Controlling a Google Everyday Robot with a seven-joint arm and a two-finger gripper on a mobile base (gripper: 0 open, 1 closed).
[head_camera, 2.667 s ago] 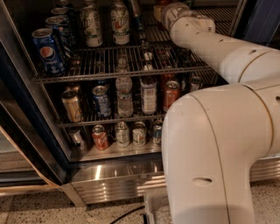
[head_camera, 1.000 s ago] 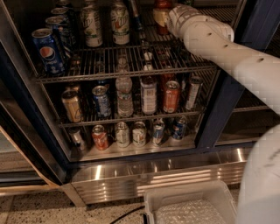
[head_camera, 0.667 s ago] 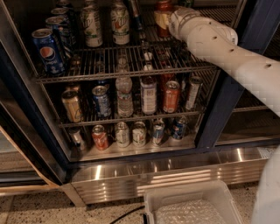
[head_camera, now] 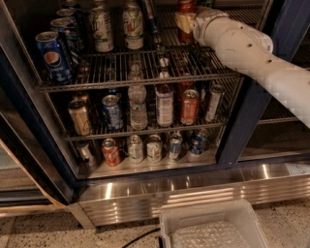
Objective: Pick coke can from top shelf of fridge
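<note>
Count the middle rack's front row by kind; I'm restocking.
Cans: 4
Bottles: 2
Total: 6
The gripper is up at the coke can on the top shelf.

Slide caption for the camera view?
End effector at the coke can on the fridge's top shelf; Pepsi cans far left.

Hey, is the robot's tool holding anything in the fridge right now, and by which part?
Cannot be told. The tool is up on the top shelf, right against the side of the red can, but the view does not show a closed hold.
</note>
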